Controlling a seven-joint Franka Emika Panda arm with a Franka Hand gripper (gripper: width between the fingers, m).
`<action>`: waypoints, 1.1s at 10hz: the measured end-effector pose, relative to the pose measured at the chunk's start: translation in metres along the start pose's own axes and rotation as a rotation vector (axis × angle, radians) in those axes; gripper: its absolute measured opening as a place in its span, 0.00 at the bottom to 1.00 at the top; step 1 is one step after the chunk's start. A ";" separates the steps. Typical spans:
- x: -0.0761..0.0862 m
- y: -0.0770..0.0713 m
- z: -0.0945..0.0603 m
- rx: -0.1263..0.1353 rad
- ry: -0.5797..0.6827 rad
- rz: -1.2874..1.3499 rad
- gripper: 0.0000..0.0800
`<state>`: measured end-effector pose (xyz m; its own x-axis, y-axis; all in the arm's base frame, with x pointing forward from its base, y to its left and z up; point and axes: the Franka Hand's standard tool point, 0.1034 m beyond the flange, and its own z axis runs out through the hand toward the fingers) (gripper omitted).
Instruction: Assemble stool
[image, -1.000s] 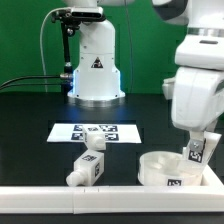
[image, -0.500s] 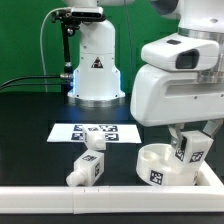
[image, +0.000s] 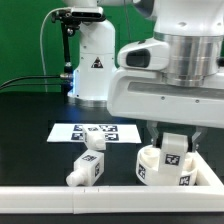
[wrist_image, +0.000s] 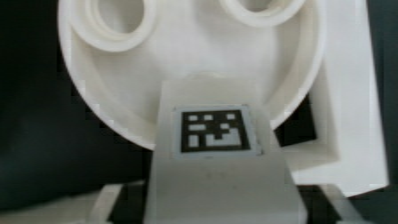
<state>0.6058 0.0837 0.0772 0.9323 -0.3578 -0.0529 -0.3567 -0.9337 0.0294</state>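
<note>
White held leg (image: 173, 153) is sitting clamped in the gripper (image: 172, 146). Jaws are standing narrow, pressing on its two sides, with its tag facing the exterior camera.

Arm is reaching down from the upper right of the exterior view. Its bulky white wrist housing (image: 165, 85) is filling most of that side, and the hand is pointing roughly straight down at the black table (image: 30, 120).

Held leg is standing in the round seat (image: 148, 172) at the lower right of the exterior view, lower end sitting inside the seat's outline. Seat is lying on the table, showing tags on its side wall.

Wrist view is looking along the held leg, with its tagged face (wrist_image: 217, 130) filling the middle. Seat (wrist_image: 125, 95) is lying behind it, presenting two round sockets (wrist_image: 121, 28) to the camera. The leg's far end is stopping short of both sockets in that picture.

Two loose legs are lying at the lower centre of the exterior view, well apart from the seat. One (image: 90, 168) is lying on its side, and the other (image: 95, 143) is sitting just behind it.

Marker board (image: 70, 130) is lying flat just beyond them, centre left. White arm base (image: 95, 65) is standing at the upper centre, behind the marker board. White rail (image: 60, 196) is running along the bottom edge of the exterior view.
</note>
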 end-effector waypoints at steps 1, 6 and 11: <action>0.002 0.003 -0.001 -0.009 0.007 0.073 0.42; 0.004 0.008 0.000 -0.046 0.043 0.411 0.42; 0.008 0.027 0.005 -0.064 0.167 0.896 0.42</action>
<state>0.6030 0.0558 0.0729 0.3063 -0.9382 0.1614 -0.9519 -0.3030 0.0452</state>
